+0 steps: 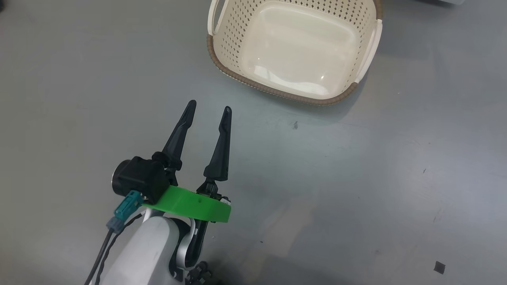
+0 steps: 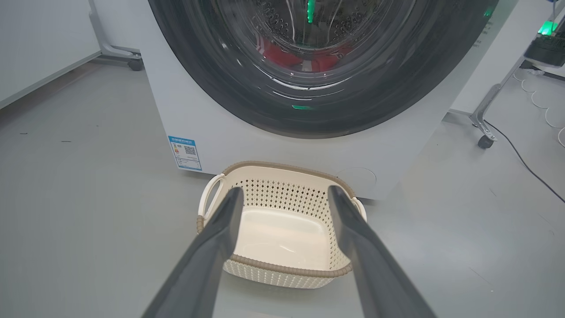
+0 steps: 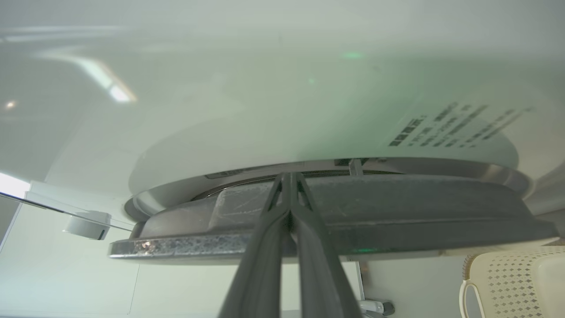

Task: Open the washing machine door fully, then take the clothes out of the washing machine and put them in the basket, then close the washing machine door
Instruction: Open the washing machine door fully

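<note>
The washing machine (image 2: 198, 115) stands white and front-loading, with its black-rimmed washing machine door (image 2: 247, 101) lying against the front. Red clothes (image 2: 282, 55) show through the glass inside the drum. On the floor before it sits the cream basket (image 2: 282, 269), nothing in it, also the basket (image 1: 277, 93) in the head view. My left gripper (image 1: 209, 107) hovers open above the floor short of the basket, holding nothing. My right gripper (image 3: 289, 176) is shut, fingertips at the narrow gap between the door rim (image 3: 397, 207) and the machine's white front (image 3: 265, 110).
A blue label (image 2: 185, 152) is stuck low on the machine's front. A wheeled stand leg (image 2: 483, 123) and a black cable (image 2: 525, 163) lie to the right, a caster (image 2: 134, 64) at the far left. Grey floor (image 1: 356, 178) surrounds the basket.
</note>
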### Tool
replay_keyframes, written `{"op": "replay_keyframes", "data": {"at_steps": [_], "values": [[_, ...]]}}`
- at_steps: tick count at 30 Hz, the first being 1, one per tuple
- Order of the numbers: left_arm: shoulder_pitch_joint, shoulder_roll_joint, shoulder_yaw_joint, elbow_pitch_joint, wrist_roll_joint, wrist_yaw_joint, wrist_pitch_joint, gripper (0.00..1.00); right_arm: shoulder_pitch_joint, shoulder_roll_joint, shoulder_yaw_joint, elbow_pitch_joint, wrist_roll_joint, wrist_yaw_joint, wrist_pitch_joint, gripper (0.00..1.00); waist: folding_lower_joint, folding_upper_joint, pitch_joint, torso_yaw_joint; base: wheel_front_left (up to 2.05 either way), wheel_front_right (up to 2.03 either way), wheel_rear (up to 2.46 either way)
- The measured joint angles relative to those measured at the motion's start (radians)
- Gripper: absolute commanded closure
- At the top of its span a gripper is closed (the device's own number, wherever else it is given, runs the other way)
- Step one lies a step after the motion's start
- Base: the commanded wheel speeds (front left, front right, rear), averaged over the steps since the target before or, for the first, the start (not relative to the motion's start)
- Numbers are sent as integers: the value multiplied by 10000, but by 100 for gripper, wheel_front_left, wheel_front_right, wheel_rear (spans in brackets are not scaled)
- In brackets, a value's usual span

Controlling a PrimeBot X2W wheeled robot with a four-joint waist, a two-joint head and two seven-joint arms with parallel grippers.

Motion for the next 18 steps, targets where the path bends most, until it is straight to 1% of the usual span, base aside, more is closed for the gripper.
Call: {"op": "replay_keyframes", "data": {"at_steps": [3, 8, 12, 18], "values": [[0, -2, -59, 0, -67, 2, 0, 0, -157, -35, -21, 176, 71, -73, 102, 100, 0, 0, 20, 59, 0, 0, 0], [0, -2, -86, -4, -79, 4, 0, 0, -307, -247, 36, 380, 86, -71, 259, 100, 0, 0, 41, 167, 0, 0, 0], [0, -4, -84, -6, -79, 4, 0, 0, -460, -265, 82, 591, 102, -73, 481, 100, 0, 0, 37, 236, 0, 0, 0], [0, -6, -86, -2, -79, 6, 0, 0, -682, -291, -52, 963, 485, -150, 844, 100, 0, 0, -1, 274, 0, 0, 0]]}}
